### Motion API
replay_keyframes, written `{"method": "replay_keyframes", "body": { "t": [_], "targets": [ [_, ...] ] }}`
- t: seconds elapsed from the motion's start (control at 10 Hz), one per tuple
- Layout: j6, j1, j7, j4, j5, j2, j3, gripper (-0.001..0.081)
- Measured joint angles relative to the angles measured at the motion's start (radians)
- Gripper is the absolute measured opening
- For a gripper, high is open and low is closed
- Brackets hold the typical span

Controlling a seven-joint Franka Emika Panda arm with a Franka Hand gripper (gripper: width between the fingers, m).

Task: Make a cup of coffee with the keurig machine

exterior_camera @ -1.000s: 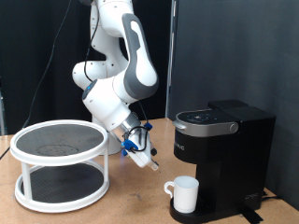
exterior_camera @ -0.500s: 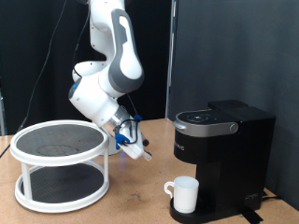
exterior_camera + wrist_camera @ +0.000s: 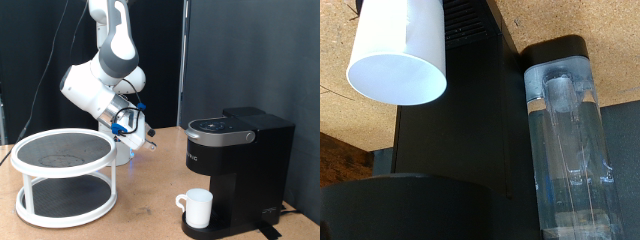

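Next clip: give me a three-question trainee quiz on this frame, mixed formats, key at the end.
1. True or false: the cup sits at the machine's base.
2. Where is the pincer? A) inside the cup B) in the air between the rack and the machine C) on the machine's lid
3. Fill in: the clear tank in the wrist view holds ____.

Key: 1 true; 2 B; 3 water

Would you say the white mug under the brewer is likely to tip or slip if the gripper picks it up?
The cup looks glazed ceramic, so probably stiff, smooth and breakable. Its straight, wide-mouthed body sits upright on the keurig machine base, so it should resist tipping. The side handle may make a grasp unbalanced.
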Motion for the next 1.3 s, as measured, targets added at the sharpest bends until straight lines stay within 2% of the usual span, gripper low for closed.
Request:
{"method": "replay_keyframes", "body": {
  "t": [0.1, 0.3, 0.4, 0.7, 1.1, 1.3],
  "targets": [
    [-0.023, 0.000, -0.001, 0.001, 0.000, -0.002, -0.001, 0.0734],
    [-0.156, -0.001, 0.015, 0.015, 0.003, -0.040, -0.022, 0.0734],
    [-0.192, -0.002, 0.022, 0.019, 0.009, -0.070, -0.032, 0.0734],
    [-0.257, -0.002, 0.058, 0.032, 0.014, -0.163, -0.048, 0.0734],
    [-0.296, -0.002, 0.164, 0.073, 0.053, -0.267, -0.050, 0.0734],
    [-0.334, -0.002, 0.241, 0.096, 0.062, -0.298, -0.055, 0.0734]
  ]
}}
